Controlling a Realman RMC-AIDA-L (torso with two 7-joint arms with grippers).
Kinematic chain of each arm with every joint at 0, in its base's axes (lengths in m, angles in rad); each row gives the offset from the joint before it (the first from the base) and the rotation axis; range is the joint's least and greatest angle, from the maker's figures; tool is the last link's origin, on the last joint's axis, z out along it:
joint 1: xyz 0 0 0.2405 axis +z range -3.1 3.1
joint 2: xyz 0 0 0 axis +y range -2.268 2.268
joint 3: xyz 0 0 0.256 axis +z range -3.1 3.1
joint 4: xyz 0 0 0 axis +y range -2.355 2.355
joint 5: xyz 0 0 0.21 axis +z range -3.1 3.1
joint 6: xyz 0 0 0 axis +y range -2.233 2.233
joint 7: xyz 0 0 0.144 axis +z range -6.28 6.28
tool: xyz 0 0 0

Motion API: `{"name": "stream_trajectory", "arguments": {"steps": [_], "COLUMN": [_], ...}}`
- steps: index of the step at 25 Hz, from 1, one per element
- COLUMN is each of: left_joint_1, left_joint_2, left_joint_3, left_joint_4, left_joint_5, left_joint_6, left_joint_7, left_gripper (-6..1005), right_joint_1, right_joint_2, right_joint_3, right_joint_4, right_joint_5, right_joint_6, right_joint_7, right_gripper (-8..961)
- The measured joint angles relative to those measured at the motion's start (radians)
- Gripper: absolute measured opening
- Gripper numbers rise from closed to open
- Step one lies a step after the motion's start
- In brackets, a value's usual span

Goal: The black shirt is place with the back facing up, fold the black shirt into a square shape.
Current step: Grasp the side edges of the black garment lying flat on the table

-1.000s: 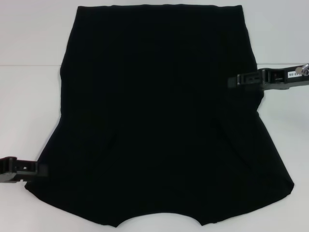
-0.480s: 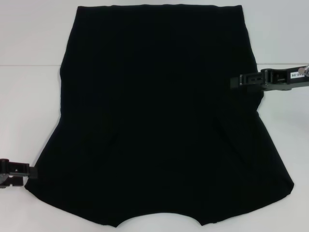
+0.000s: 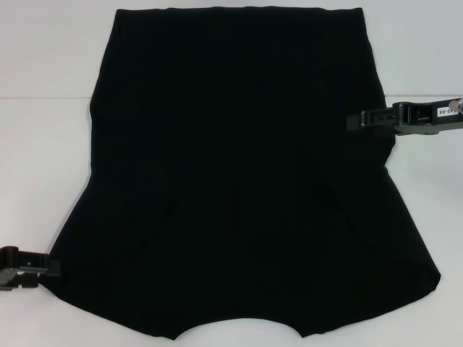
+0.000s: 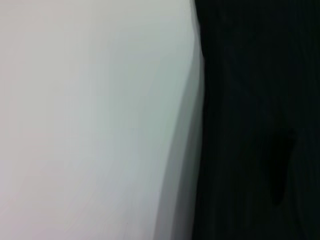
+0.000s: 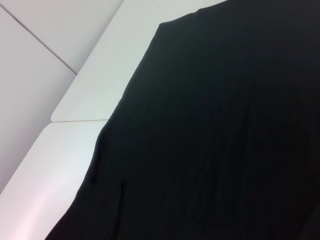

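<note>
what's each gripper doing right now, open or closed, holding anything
Left gripper: at the black shirt's near left edge.
Right gripper: over the shirt's right edge.

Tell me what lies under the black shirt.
The black shirt lies spread flat on the white table, which shows on both sides. Anything beneath the fabric is covered. The left gripper is at its left edge, and the right gripper is above its right edge.

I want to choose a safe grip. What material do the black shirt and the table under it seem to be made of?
The black shirt looks like soft matte knit fabric: it lies limp, with shallow creases and wavy edges. The table looks hard, smooth and white with a faint sheen, perhaps laminate or painted board; which one cannot be told.
</note>
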Motion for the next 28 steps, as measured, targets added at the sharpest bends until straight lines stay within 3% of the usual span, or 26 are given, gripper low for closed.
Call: {"name": "stream_trajectory", "arguments": {"steps": [28], "left_joint_1": [-0.066], "left_joint_2": [-0.002], "left_joint_3": [0.041], "left_joint_4": [-0.102], "left_joint_5": [0.0], "left_joint_6": [-0.103], "left_joint_7": [-0.041], "left_gripper": [579], "right_joint_1": [-0.017], "right_joint_2": [-0.011], "right_joint_3": [0.009], "right_joint_4": [0.0], "right_joint_5": [0.001], "right_joint_6": [-0.003], "right_joint_7": [-0.006], "right_gripper": [809]}}
